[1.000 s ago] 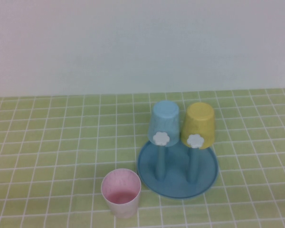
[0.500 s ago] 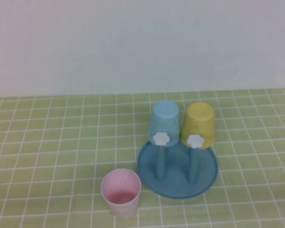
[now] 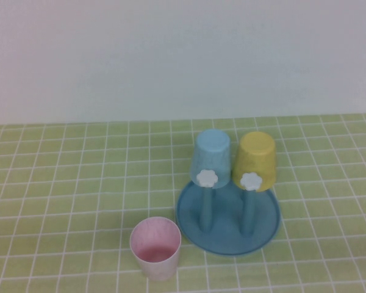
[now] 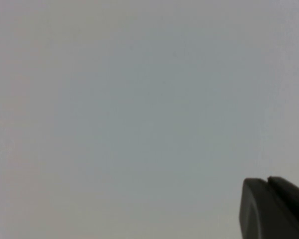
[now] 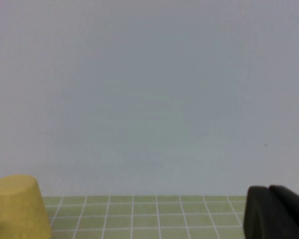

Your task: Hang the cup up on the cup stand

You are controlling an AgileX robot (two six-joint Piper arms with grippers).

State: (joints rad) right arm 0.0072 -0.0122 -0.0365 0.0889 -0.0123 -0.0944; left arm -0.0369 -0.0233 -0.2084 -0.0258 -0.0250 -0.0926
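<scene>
From the high view, the cup [image 3: 155, 246] stands upright on the green tiled table [image 3: 61, 183], just beside the cup stand [image 3: 227, 215] on its left — nothing blocks it. A light blue cup [image 3: 212, 157] and a yellow cup [image 3: 254, 160] sit inverted on the rear pegs; neither arm shows.

The left wrist view gives only blank wall and the left gripper [image 4: 274, 209], fingers closed.

The right wrist view adds the right gripper [image 5: 276, 213], closed and empty — above the table, yellow cup off to one side.

cup stand [image 3: 227, 235]: around the middle of the visible table, front to back, right of centre. two cups upside down on its rear pegs, one [image 3: 212, 152] left, one [image 3: 255, 157] right. cup [image 3: 155, 247]: upright on the table, just left-front of the stand, apart from it.
</scene>
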